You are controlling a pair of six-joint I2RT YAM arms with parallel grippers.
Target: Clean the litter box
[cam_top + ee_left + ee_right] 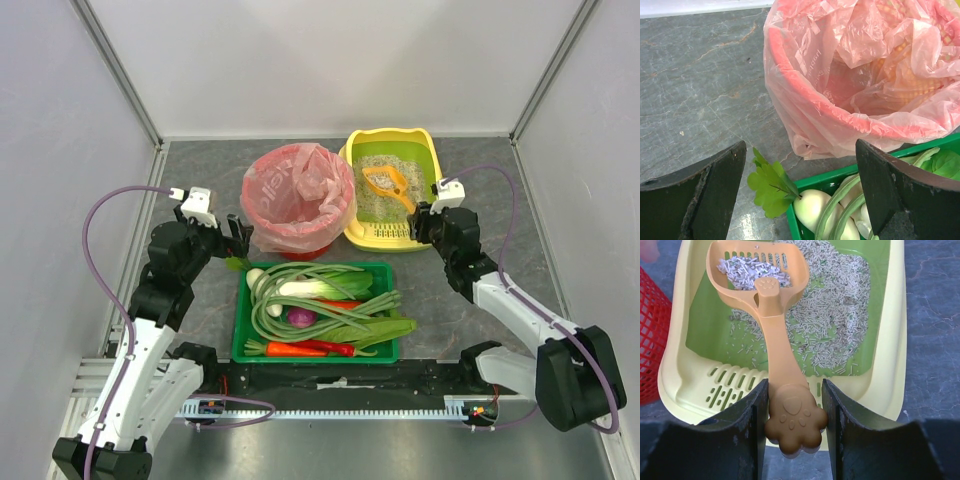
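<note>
The yellow litter box (432, 150) stands at the back right, with a green lining and grey-beige litter; the right wrist view shows its rim (890, 340). An orange scoop (388, 186) lies over it, its slotted bowl holding some litter. My right gripper (420, 222) is at the box's near edge. In the right wrist view the right gripper (795, 385) is shut on the paw-shaped end of the scoop's handle (792, 425). My left gripper (237, 232) is open and empty, left of the red bin.
A red bin with a pink bag (298, 195) stands just left of the litter box and shows in the left wrist view (850, 75). A green tray (240, 320) of vegetables sits in front of it, with a white radish (812, 207) at its corner.
</note>
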